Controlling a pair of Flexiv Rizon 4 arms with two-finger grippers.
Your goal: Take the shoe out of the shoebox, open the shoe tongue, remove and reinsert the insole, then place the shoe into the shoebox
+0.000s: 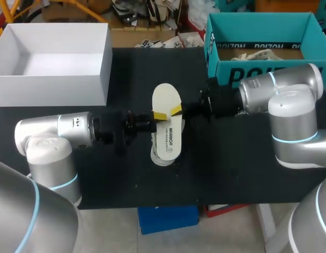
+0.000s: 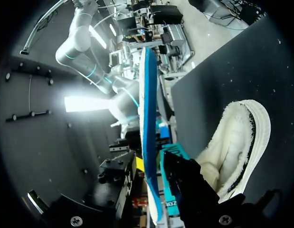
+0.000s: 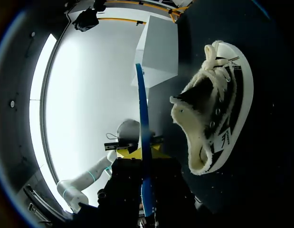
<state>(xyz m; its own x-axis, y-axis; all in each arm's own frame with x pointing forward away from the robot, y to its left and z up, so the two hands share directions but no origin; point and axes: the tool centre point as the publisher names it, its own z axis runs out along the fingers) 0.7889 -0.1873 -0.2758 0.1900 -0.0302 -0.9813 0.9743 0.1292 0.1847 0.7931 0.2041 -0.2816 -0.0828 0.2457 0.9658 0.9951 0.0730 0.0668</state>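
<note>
Head view: insole (image 1: 167, 100) held over shoe (image 1: 164, 156), hiding most of it. L claw (image 1: 159, 115) & R claw (image 1: 176, 109) each pinch one insole edge.
L wrist view: insole edge-on, blue underside; shoe's fleecy lining visible on tabletop (image 2: 222, 71).
R wrist view: shoe's laces show, white shoebox (image 3: 158, 52) beyond; fingertips mostly hidden.
</note>
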